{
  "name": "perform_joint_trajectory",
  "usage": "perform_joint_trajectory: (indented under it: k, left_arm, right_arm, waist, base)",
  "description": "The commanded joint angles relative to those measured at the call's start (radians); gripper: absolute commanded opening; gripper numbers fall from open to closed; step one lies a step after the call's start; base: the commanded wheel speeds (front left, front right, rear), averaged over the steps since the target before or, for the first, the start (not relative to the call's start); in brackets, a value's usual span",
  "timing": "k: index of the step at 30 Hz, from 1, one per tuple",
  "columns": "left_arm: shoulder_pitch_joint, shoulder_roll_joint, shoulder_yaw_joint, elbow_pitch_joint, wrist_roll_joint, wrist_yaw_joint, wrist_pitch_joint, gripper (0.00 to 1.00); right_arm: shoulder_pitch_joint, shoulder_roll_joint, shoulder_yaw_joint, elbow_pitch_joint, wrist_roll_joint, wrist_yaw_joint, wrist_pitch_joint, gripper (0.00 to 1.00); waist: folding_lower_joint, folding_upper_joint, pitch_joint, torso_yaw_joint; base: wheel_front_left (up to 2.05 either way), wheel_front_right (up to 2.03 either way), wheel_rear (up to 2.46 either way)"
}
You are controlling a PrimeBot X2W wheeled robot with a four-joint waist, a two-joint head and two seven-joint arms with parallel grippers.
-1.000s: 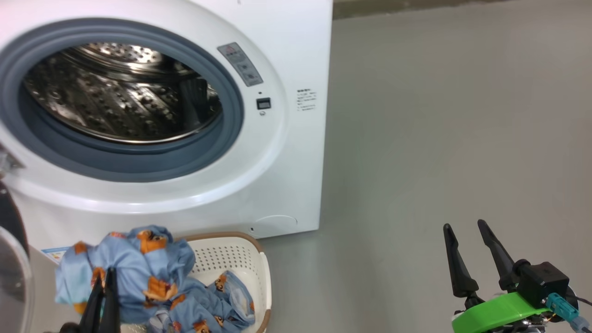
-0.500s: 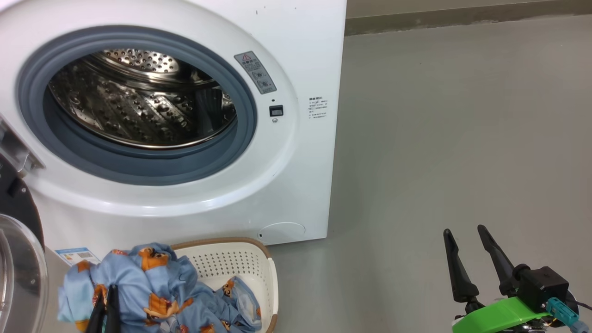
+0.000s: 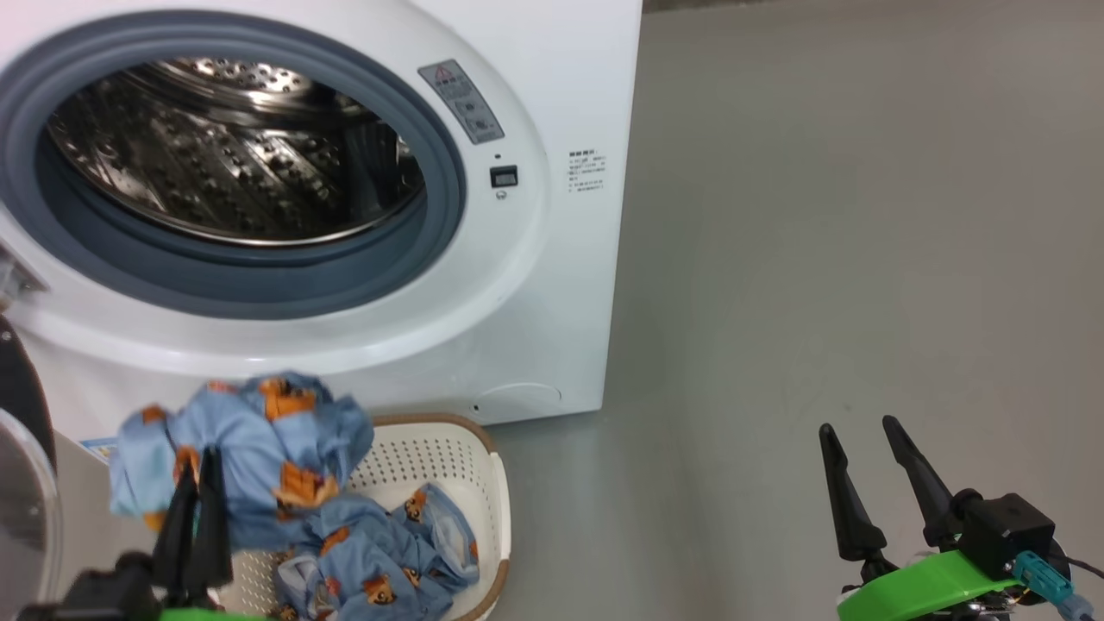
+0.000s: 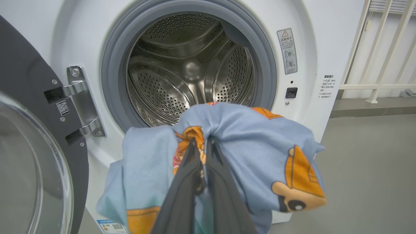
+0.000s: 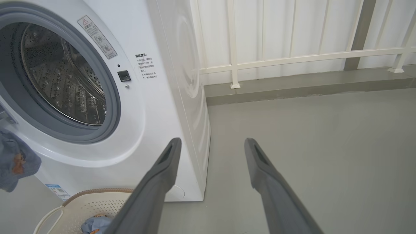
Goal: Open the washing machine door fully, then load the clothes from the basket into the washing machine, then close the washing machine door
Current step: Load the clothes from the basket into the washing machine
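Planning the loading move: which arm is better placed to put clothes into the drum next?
Left. The left fingers are shut on a bear-print garment before the open drum. The right fingers stand open, empty, over floor beside the washing machine.

Left gripper [image 3: 200, 466] pinched tight, fingers up; right gripper [image 3: 858, 425] spread wide.

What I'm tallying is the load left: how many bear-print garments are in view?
2, as far as shows. One lifted garment hangs from the shut left gripper, above the basket; a second garment lies crumpled inside the basket. Others may be hidden beneath it.
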Motion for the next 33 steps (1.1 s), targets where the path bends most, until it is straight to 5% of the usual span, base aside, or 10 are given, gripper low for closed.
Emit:
perform_joint_trajectory:
  k: [1,14,33]
  left_arm:
    - [-0.049,0.007,0.032,-0.018,-0.005,-0.01,-0.009,0.0]
    - [-0.373,0.028,0.08,0.087,0.005,-0.03,-0.009,0.0]
    - [-0.873,0.193,0.13,0.403,0.015,-0.046,-0.009,0.0]
  right_arm:
    - [-0.038,-0.003,0.03,-0.026,0.001,0.006,-0.005,1.0]
    - [-0.127,-0.003,0.051,-0.053,0.005,0.006,-0.005,1.0]
    - [-0.242,-0.003,0.095,-0.089,0.029,0.006,-0.005,1.0]
  waist:
    - [0.0,-0.0001,0.031,-0.012]
    - [0.0,-0.0001,0.229,-0.074]
    - [0.0,-0.0001,0.515,-0.164]
  base:
    - [0.0,0.0,0.0]
    - [0.0,0.0,0.0]
    - [0.0,0.0,0.0]
